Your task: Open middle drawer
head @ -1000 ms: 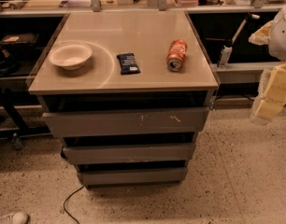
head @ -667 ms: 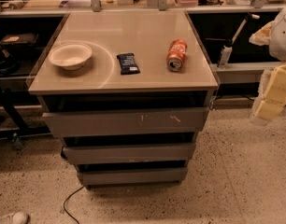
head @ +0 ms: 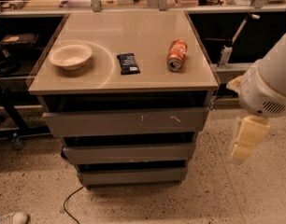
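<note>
The arm has moved down over the last second; the cabinet and the things on top sit where they were.

A grey three-drawer cabinet stands on a speckled floor, seen from above and in front. Its pale surface (head: 147,31) carries a shallow cream bowl (head: 70,56) at the left, a dark snack bar (head: 128,63) near the middle and an orange can (head: 176,55) lying on its side to the right; the three are well apart from one another.

Below the surface is the top drawer (head: 126,122), the tallest front, marked with white scratches. The middle drawer (head: 129,153) lies directly beneath it, a wide, shallow, plain grey front with no handle. It seems to be shut, though the steep angle makes that hard to confirm. The bottom drawer (head: 132,175) sits under it, slightly narrower.

The robot's white arm enters from the right edge. Its pale yellow gripper (head: 248,139) hangs downward, to the right of the cabinet, a little above the level of its top and not touching it. The jaws are wide apart.

A dark cable (head: 70,202) trails across the floor at the lower left
</note>
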Controlling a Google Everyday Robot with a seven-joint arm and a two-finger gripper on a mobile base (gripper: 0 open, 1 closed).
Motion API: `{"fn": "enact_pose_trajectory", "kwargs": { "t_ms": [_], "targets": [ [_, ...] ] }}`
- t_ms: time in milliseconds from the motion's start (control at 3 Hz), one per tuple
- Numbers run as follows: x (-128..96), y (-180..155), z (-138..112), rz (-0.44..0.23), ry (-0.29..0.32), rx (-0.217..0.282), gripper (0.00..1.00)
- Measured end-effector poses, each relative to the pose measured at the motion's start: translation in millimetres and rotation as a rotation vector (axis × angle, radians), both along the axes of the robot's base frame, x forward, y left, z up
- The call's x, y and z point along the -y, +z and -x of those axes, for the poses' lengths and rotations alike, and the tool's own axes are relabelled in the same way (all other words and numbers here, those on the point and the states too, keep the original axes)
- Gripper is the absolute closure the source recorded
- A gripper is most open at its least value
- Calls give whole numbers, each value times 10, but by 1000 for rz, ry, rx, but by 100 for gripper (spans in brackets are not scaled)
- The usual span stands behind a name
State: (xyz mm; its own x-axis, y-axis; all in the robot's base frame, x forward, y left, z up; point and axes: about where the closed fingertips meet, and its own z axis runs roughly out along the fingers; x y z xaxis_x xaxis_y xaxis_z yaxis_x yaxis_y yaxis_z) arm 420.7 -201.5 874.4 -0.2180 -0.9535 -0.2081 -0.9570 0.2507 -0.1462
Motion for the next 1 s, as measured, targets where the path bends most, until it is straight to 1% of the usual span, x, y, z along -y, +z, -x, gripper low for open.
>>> {"fn": "enact_pose_trajectory", "kwargs": {
  "t_ms": [333, 667, 1000],
  "targets": [
    [-105, -588, 15, -18, 14, -67, 0],
    [-224, -1028, -12, -49, 22, -125, 0],
    [-224, -1029, -12, -49, 22, -125, 0]
  ]
}}
